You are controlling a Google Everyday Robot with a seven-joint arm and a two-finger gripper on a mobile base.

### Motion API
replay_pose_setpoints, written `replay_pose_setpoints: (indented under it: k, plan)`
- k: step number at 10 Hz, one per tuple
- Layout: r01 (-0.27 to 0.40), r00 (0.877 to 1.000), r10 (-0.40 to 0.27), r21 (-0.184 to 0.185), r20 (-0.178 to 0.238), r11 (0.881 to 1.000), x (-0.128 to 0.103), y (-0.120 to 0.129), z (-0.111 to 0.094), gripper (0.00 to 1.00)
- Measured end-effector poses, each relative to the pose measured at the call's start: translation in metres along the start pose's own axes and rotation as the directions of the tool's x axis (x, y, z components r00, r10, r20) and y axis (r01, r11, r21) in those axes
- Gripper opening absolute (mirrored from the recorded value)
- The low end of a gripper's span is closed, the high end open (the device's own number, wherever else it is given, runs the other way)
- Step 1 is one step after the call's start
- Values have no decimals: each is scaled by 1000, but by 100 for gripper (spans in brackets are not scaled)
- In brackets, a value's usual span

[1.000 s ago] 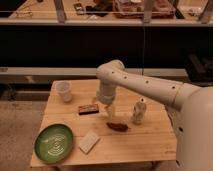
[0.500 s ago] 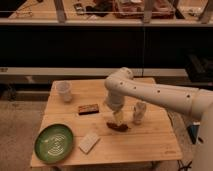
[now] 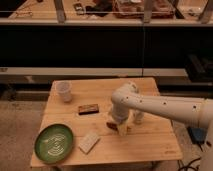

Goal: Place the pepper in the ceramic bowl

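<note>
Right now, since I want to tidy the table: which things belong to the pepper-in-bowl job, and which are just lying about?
Job: pepper; ceramic bowl; gripper, low at the pepper, mid-table.
Lying about: whitish cup; brown block; pale flat pad; small pale object beside the gripper.

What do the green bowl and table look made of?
The green bowl looks like glazed ceramic: smooth green with pale swirls. The table looks like light wood, matte tan top. The gripper sits low at the table's middle, right of the bowl.
</note>
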Motion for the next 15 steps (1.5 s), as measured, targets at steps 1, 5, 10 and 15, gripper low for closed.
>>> replay_pose_setpoints:
  k: [1, 5, 10, 15]
  plan:
    - [-12, 1000, 12, 1, 3, 1000, 3, 3, 7, 80]
    - [-65, 998, 65, 21, 3, 998, 24, 8, 23, 80]
    - [-72, 997, 71, 18, 22, 997, 30, 6, 37, 71]
    - [-42, 997, 39, 41, 73, 998, 19, -10, 31, 2]
